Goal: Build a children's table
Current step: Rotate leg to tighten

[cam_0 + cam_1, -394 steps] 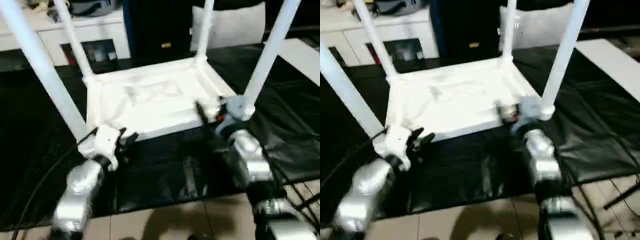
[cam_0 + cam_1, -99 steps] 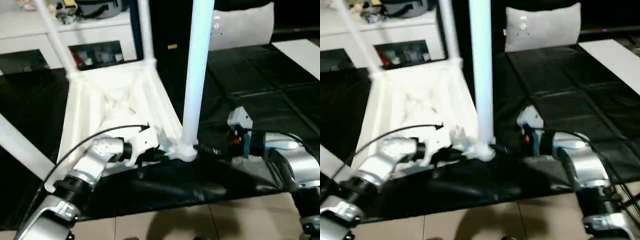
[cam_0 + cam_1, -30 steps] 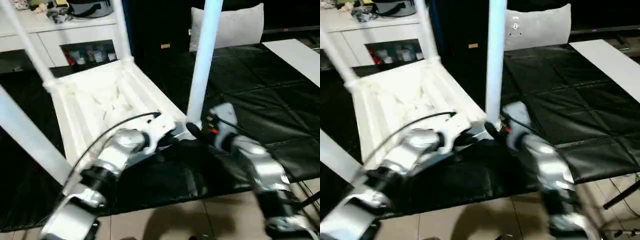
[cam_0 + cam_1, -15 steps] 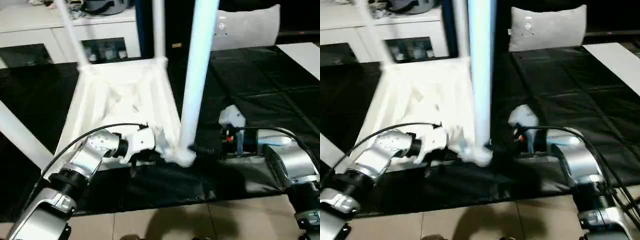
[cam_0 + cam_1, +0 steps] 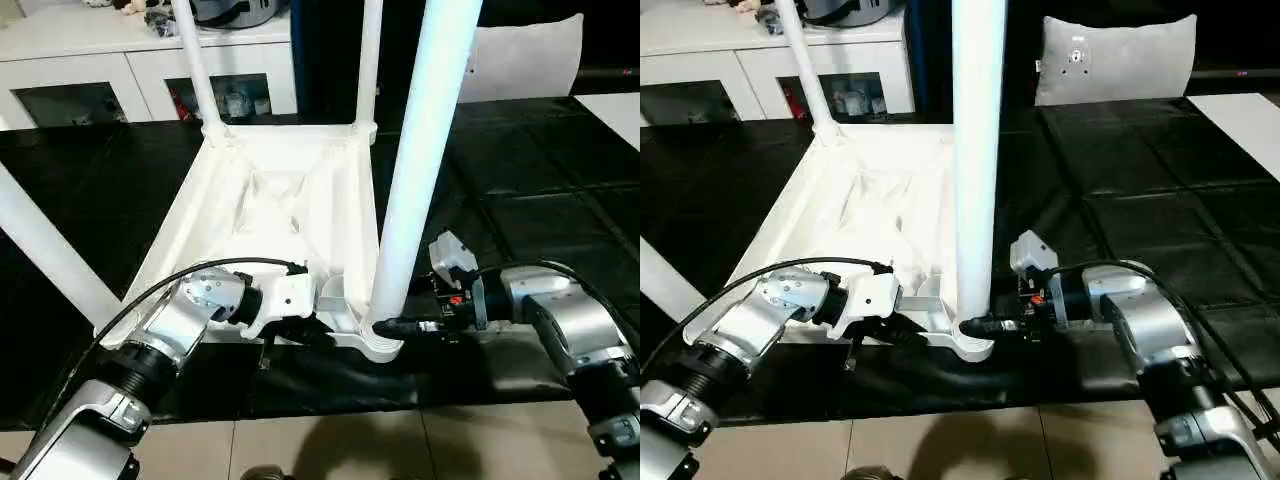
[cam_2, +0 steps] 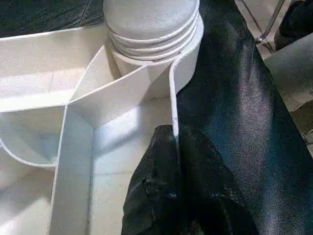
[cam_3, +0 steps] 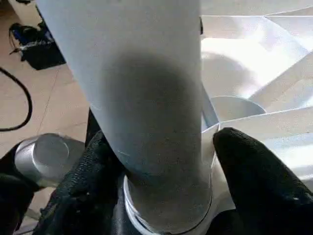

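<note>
Left eye view: tabletop (image 5: pixel 280 215) lies underside-up on black mat (image 5: pixel 520 230), legs upright.
Near leg (image 5: pixel 420 180): stands in the 5 o'clock corner socket.
Left gripper (image 6: pixel 171 147): pinched shut on the tabletop's rim (beside that socket).
Right gripper (image 7: pixel 161 166): fingers (image 7: pixel 254 171) spread around the near leg's base, not yet touching both sides.
Cushion (image 5: pixel 520 55): 1 o'clock, well apart.

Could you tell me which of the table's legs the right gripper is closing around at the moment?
The near-right leg, the thick one closest to the camera; the right gripper straddles its base at the corner socket.
</note>
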Available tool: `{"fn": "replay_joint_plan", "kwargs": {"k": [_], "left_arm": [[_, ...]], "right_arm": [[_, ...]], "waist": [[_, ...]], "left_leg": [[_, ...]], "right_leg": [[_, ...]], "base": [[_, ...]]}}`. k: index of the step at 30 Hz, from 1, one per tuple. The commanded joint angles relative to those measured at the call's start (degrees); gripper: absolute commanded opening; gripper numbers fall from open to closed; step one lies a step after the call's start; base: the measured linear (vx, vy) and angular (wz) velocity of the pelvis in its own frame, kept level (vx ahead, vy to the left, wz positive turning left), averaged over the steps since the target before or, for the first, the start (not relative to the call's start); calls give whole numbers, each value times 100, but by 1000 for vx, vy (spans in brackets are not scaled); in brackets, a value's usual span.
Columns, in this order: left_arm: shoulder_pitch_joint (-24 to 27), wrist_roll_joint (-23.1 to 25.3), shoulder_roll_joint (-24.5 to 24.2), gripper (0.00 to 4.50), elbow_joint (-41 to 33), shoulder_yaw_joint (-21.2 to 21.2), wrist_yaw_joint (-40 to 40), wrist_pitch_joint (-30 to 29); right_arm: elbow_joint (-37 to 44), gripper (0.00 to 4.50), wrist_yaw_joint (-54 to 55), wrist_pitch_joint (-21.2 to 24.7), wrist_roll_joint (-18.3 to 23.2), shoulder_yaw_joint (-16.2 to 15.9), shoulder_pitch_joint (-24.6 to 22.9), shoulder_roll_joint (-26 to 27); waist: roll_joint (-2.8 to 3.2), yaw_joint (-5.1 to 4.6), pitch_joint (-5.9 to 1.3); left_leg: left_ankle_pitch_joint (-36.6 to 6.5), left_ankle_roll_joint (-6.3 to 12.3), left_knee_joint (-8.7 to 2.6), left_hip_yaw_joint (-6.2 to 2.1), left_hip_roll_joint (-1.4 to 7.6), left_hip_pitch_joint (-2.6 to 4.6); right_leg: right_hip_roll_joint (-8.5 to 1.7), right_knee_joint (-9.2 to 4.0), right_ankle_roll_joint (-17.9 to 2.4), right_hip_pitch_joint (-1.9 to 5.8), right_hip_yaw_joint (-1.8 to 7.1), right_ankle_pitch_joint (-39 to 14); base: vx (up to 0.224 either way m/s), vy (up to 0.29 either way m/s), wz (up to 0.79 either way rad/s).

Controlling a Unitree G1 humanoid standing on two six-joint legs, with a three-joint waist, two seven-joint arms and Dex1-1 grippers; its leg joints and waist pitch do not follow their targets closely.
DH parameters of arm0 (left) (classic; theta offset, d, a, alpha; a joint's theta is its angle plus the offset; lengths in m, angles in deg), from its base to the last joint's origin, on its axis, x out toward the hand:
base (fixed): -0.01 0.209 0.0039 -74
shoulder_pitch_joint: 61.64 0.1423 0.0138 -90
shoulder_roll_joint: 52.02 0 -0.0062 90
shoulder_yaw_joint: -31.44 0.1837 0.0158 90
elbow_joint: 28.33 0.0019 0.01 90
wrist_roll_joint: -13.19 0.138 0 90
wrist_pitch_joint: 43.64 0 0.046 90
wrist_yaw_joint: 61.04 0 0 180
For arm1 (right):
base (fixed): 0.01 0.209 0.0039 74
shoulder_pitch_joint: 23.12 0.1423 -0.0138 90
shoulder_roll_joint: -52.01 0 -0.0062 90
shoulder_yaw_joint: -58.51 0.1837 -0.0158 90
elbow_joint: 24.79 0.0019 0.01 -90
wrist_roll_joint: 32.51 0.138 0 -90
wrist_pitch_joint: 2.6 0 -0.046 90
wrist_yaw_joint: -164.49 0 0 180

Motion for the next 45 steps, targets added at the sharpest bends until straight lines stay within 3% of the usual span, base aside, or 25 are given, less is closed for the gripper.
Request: {"fn": "replay_joint_plan", "kwargs": {"k": [1,10,13,15,16,18,20,21,22,23,24,25,27,30,31,33,36,40,42,45], "left_arm": [[65,99,-52,0,-133,231,260,98],[117,30,26,0,-162,141,125,-117],[137,-69,189,0,-306,-34,-229,-779],[123,-83,257,0,-361,-101,-397,-1038],[111,-70,288,0,-376,-129,-492,-1144],[54,-16,445,0,-387,-247,-899,-1445],[1,41,588,0,-364,-332,-1232,-1615],[-9,54,620,0,-360,-348,-1306,-1661],[-54,102,742,0,-314,-408,-1588,-1785],[-78,143,823,0,-308,-452,-1783,-1904],[-121,200,923,0,-267,-495,-2017,-2073],[-227,343,1101,0,-119,-560,-2510,-2248],[-298,401,1201,0,-6,-596,-2767,-2312],[-460,456,1471,0,241,-782,-3339,-2464],[-520,573,1519,0,365,-785,-3566,-2402],[-525,604,1528,0,384,-782,-3621,-2388],[-434,457,1551,0,239,-881,-3556,-2481],[-363,359,1474,0,181,-887,-3359,-2378],[-323,296,1395,0,166,-884,-3190,-2262],[-179,276,1056,0,103,-754,-2624,-1872]], "right_arm": [[-24,281,5,98,12,-47,130,11],[300,206,73,309,170,-10,-69,100],[708,204,846,437,67,98,-312,338],[843,203,1168,546,10,131,-378,436],[880,201,1372,679,2,175,-381,517],[815,201,2423,1178,-170,394,-282,963],[715,200,3048,1464,-290,517,-219,1257],[698,199,3171,1496,-318,538,-212,1318],[619,199,3588,1600,-416,614,-174,1524],[600,199,3865,1664,-469,654,-161,1651],[528,199,4183,1652,-550,685,-125,1804],[319,199,4785,1607,-659,764,-17,2091],[142,199,5158,1545,-720,837,72,2263],[-181,199,5790,1355,-759,1092,251,2642],[-254,199,5851,1053,-766,1119,293,2753],[-256,269,5850,949,-764,1118,297,2782],[-163,275,5714,719,-762,1097,230,2754],[-169,314,5654,431,-793,1122,193,2650],[-146,325,5408,193,-782,1085,123,2497],[297,349,4162,-95,-559,877,-266,1878]], "waist": [[-77,-19,-409],[-76,-33,-403],[-71,-37,-399],[-63,-64,-370],[-81,-99,-341],[-16,-226,-288],[-23,-322,-286],[-19,-437,-278],[12,-507,-299],[71,-605,-288],[72,-657,-283],[84,-746,-283],[81,-842,-298],[75,-926,-324],[82,-922,-338],[75,-903,-360],[79,-863,-410],[86,-822,-445],[65,-769,-452],[76,-687,-429]], "left_leg": [[-154,637,-383,-92,434,-19],[-161,585,-393,-92,443,-14],[-157,541,-402,-96,458,-20],[-286,474,-423,-91,435,1],[-495,402,-438,-75,383,4],[-879,224,-440,-73,308,46],[-997,135,-441,-89,294,58],[-1118,79,-439,-111,275,13],[-1226,74,-431,-125,276,46],[-1329,96,-432,-135,286,54],[-1401,89,-443,-140,312,64],[-1544,105,-457,-182,335,31],[-1636,99,-442,-182,326,70],[-1231,216,-439,-176,308,2],[-1094,277,-443,-182,326,-14],[-913,330,-440,-179,341,-18],[-339,542,-413,-185,377,-78],[75,732,-374,-168,386,-94],[205,840,-336,-146,366,-128],[0,892,-341,-128,372,-106]], "right_leg": [[-540,-375,-592,372,404,-1614],[-530,-389,-523,370,402,-1720],[-536,-384,-527,373,413,-1669],[-528,-433,-480,355,398,-1905],[-519,-493,-363,372,369,-2320],[-501,-635,-67,356,294,-3121],[-486,-688,57,357,242,-3286],[-465,-712,172,383,184,-3333],[-468,-742,249,379,154,-3308],[-464,-756,216,373,128,-3228],[-458,-770,185,373,117,-3167],[-470,-759,180,437,61,-3027],[-491,-777,140,411,52,-2896],[-527,-733,3,444,108,-2572],[-533,-698,-70,448,138,-2357],[-543,-648,-157,449,178,-2084],[-574,-504,-459,488,237,-1369],[-579,-408,-667,486,262,-761],[-576,-376,-693,467,271,-635],[-560,-411,-580,461,268,-928]], "base": [[0,0,0],[0,0,0],[0,0,0],[0,0,0],[0,0,0],[0,0,0],[0,0,0],[0,0,0],[0,0,0],[0,0,0],[0,0,0],[0,0,0],[0,0,0],[0,0,0],[0,0,0],[0,0,0],[0,0,0],[0,0,0],[0,0,0],[0,0,0]]}}
